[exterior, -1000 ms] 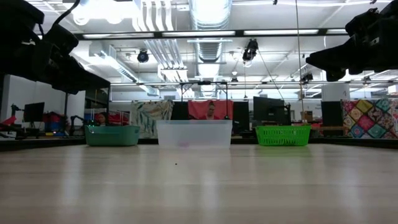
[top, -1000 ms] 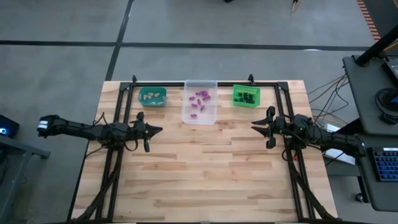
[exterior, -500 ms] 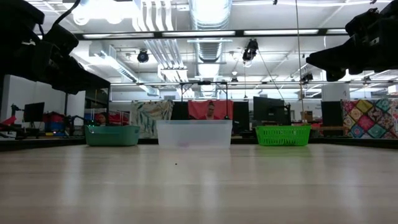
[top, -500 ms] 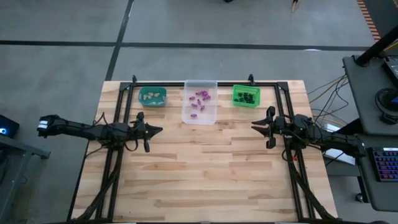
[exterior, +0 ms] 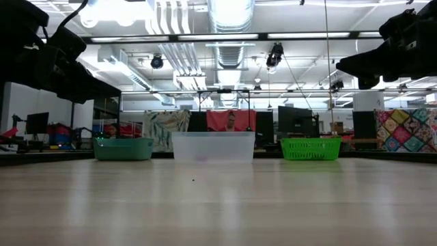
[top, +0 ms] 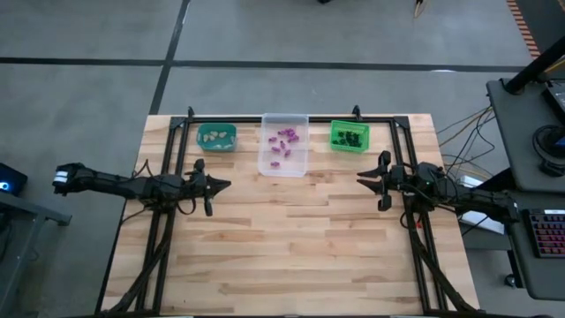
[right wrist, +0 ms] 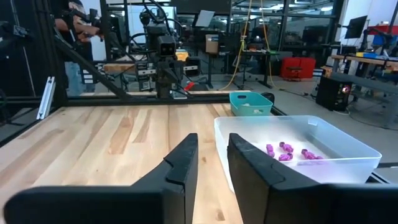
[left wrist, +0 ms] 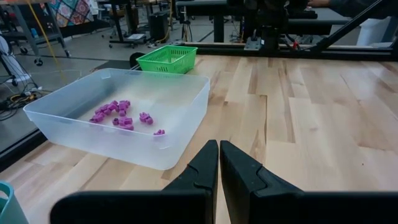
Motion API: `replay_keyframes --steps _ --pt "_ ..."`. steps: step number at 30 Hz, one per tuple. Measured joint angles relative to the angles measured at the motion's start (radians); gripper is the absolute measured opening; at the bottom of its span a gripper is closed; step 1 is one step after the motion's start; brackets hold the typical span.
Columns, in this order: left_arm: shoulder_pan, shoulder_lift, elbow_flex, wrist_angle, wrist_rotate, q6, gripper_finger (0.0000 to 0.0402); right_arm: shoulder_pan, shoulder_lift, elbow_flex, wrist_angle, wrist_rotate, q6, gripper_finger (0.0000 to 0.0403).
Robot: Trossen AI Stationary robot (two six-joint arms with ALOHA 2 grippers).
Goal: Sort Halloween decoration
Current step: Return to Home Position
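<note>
Purple trinkets (top: 283, 141) are lying in the clear bin (top: 284, 168), beige ones (top: 218, 135) in the teal bin (top: 199, 141) left of it, and black ones (top: 350, 137) in the green bin (top: 334, 147) right of it. With sorting seemingly finished, the left gripper (top: 226, 185) is hovering closed and the right gripper (top: 360, 179) slightly parted, both empty and flanking the clear bin.

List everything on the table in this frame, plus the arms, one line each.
table: one, pale wood with a black frame, under everything
teal bin: one, teal, far edge, left of the three
beige trinkets: a few, pale beige, inside the teal bin
clear bin: one, see-through, far edge, middle
purple trinkets: several, purple, inside the clear bin
green bin: one, green, far edge, right of the three
black trinkets: several, black, inside the green bin
left tool: one, dark, above the table's left side, pointing inward, shut, empty
right tool: one, dark, above the right side, pointing inward, fingers a little apart, empty
</note>
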Motion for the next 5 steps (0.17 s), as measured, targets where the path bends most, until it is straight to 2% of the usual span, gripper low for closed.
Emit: replay_keyframes --steps 5 --pt "0.000 0.000 0.000 0.000 0.000 0.000 0.0000 0.000 0.000 0.000 0.000 0.000 0.000 0.0073"
